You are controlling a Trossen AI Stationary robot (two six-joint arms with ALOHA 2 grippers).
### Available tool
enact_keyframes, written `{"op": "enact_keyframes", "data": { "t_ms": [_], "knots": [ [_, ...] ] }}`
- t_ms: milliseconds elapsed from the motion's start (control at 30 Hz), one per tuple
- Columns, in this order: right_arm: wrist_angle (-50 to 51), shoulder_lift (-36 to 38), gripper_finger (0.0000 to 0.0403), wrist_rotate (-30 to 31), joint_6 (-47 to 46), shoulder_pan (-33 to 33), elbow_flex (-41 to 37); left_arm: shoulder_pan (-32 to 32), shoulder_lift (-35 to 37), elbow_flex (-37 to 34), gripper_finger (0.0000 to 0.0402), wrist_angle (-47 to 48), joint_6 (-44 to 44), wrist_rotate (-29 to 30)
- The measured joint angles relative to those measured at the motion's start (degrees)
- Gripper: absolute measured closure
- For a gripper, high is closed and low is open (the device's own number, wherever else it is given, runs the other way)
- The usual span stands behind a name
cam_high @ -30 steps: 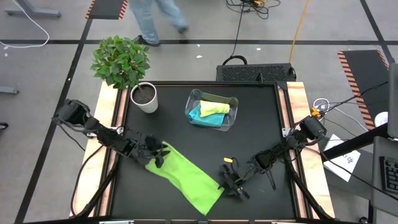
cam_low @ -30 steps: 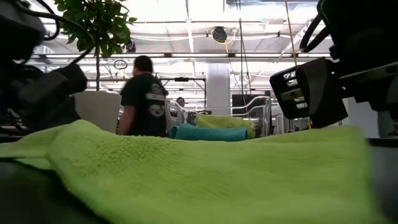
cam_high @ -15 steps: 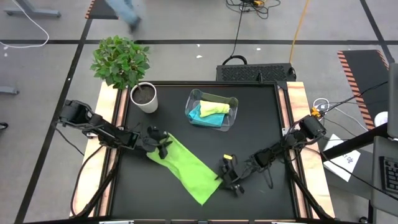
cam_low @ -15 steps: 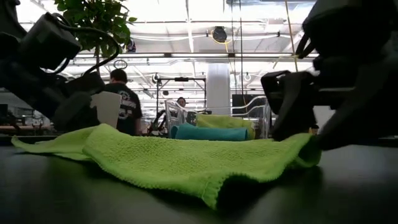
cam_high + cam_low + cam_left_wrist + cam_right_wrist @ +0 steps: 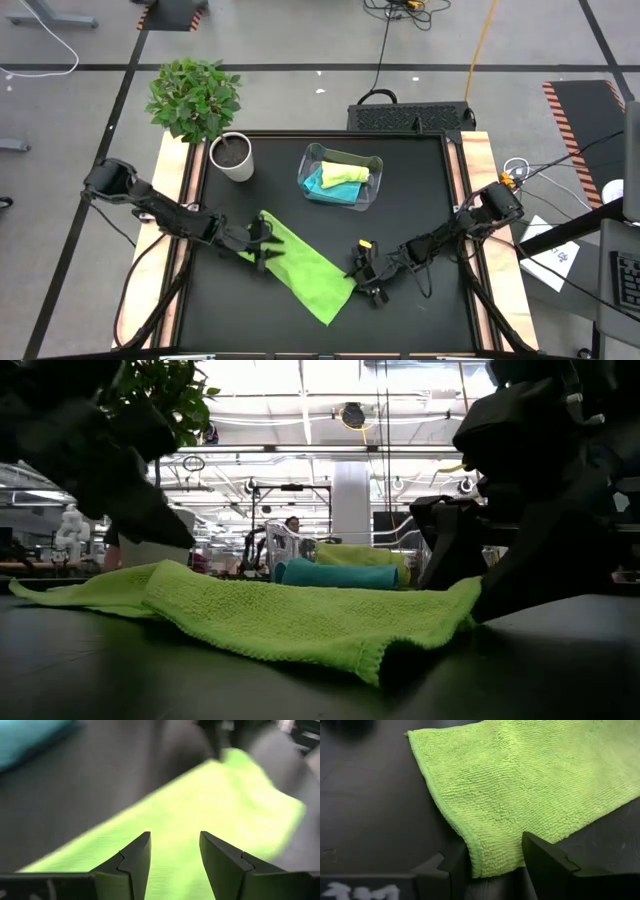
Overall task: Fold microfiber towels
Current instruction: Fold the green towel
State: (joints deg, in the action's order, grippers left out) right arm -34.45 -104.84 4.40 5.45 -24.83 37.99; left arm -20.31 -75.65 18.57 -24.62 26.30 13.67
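Observation:
A bright green microfiber towel [image 5: 305, 270] lies on the black table as a slanted strip running from far left to near right. In the low view the towel's right end is raised off the table, with a doubled edge at its near corner. My left gripper [image 5: 264, 250] hovers open above the strip's left end; in its wrist view the towel [image 5: 175, 830] shows below the gap. My right gripper [image 5: 362, 282] is open at the strip's right end, its fingers on either side of the towel's corner [image 5: 490, 855]. My right gripper comes in slanting down from the table's right, and the towel's right corner [image 5: 480, 860] is between its two fingers. Whether the fingers touch the cloth, I cannot tell.
A clear bin [image 5: 312, 160] at the far middle holds a pale yellow-green towel [image 5: 345, 172] and a turquoise towel [image 5: 322, 185]. A potted plant in a white pot [image 5: 233, 158] stands at the far left. Bare black table lies near both side edges.
The green towel has slid away from the near edge and drawn in to a narrower strip. My left gripper has risen off the strip's left end and rolled. My right gripper has shifted a little toward the table's left with the towel's corner.

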Motion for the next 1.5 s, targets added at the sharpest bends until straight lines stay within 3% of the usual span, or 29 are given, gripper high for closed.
{"op": "enact_keyframes", "data": {
  "t_ms": [133,267,533,667,833,1100,1367,1500],
  "knots": [
    [-0.37,0.0,0.025,0.01,-1.47,1.14,-0.01,-5.33,-2.54,3.83,0.0229,1.16,2.01,-0.52],
    [-0.93,-0.04,0.0262,-0.37,-4.78,2.02,-0.1,-8.74,-8.69,8.86,0.0229,0.76,5.45,2.75],
    [-3.48,-0.11,0.0277,-12.34,-6.97,1.94,-0.12,-8.15,-28.38,19.64,0.0229,0.26,14.02,2.3],
    [-3.86,-0.11,0.0283,-19.31,-8.8,1.14,-0.12,-6.95,-33.23,22.38,0.0229,0.53,16.64,2.24],
    [-4.49,-0.11,0.0287,-21.14,-9.24,-0.79,-0.12,-4.28,-33.03,22.42,0.0229,2.08,13.03,0.44],
    [-5.25,-0.11,0.0287,-21.04,-6.5,-2.34,-0.12,-0.1,-28.44,22.09,0.0229,5.99,7.23,-8.26],
    [-3.62,3.71,0.0287,-14.69,1.77,-4.95,-0.11,-8.25,-19.8,22.08,0.0229,5.14,2.17,2.67],
    [0.26,6.97,0.0287,-10.0,4.36,-4.83,-0.12,-10.11,-19.43,21.87,0.0229,3.61,4.29,2.93]
  ]
}}
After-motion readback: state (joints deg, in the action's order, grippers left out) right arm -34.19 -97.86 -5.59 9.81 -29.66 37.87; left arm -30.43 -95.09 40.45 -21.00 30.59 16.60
